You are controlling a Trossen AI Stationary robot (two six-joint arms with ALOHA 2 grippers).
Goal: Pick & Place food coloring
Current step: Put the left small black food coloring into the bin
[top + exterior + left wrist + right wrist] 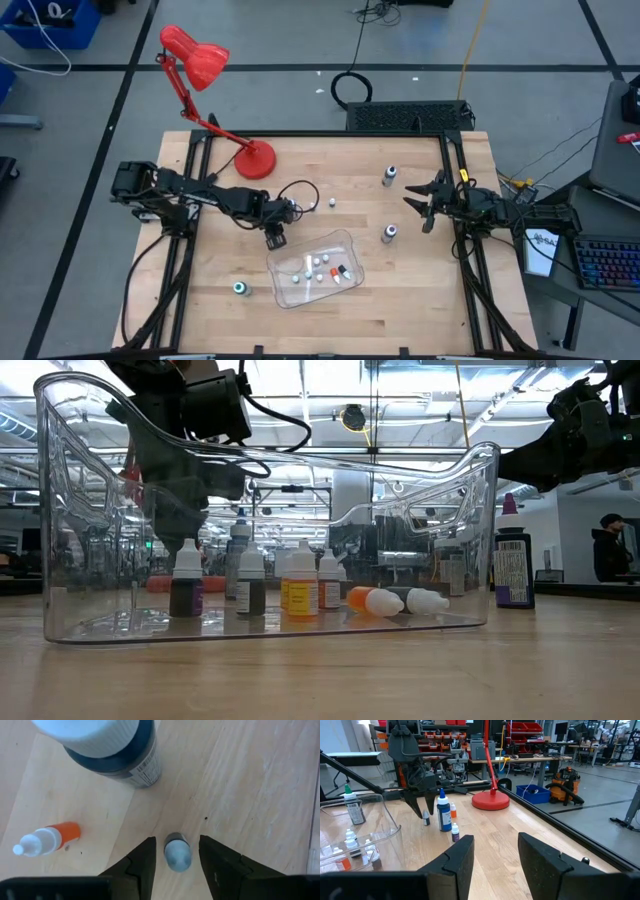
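- clear plastic tray (60, 510) fills the low view, closest to the lens, sitting on the wooden table (420, 300) toward its front middle.
- inside the tray, several small food coloring bottles (300, 585) stand upright with white caps, among them a dark purple one, a dark brown one and a yellow one; an orange bottle (365, 601) and a dark one lie on their sides near the tray's right end in that view.
- left gripper (274, 236) hangs just behind the tray's back-left corner, pointing down at the table.
- its fingers (142, 865) are spread a little, with a tiny blue-grey bottle (177, 855) standing upright between them; a slim gap shows on each side, so the tips are not pressing it.
- just beside that bottle stand a larger blue bottle with a white cap (112, 750) and another orange dropper bottle (47, 840) upright on the wood.
- right gripper (420, 203) hovers over the table's right side, its fingers apart and holding nothing.
- two grey-capped bottles (389, 176) stand near it, one behind and one in front (389, 234).
- a teal bottle (240, 289) sits alone near the front left, well apart from the tray.
- red desk lamp (255, 158) stands at the back left of the table.
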